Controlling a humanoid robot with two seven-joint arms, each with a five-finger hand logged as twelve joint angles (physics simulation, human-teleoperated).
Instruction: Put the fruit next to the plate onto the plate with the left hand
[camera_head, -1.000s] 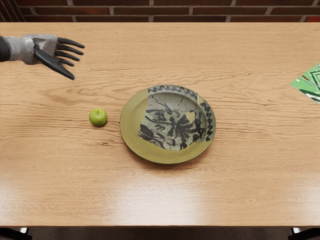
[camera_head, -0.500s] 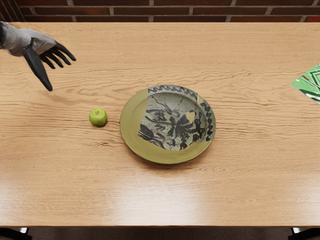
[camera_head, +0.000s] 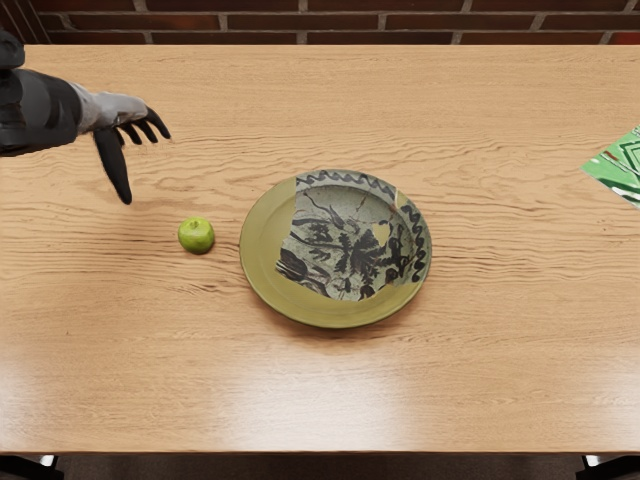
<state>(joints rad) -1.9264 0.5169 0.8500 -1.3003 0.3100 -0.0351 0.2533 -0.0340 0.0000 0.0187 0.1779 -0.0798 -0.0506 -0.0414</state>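
Fruit (camera_head: 196, 235): bright green. Plate (camera_head: 262, 262): olive rim, grey centre painted with black foliage and a wavy border. Surface (camera_head: 320, 390): light wood grain. Fingers (camera_head: 114, 164): black. Paper (camera_head: 617, 164): green-and-white patterned.

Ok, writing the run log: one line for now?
phase: pre-grasp | green fruit: on table, left of plate, untouched | left hand: open, up-left of it | right hand: out of view
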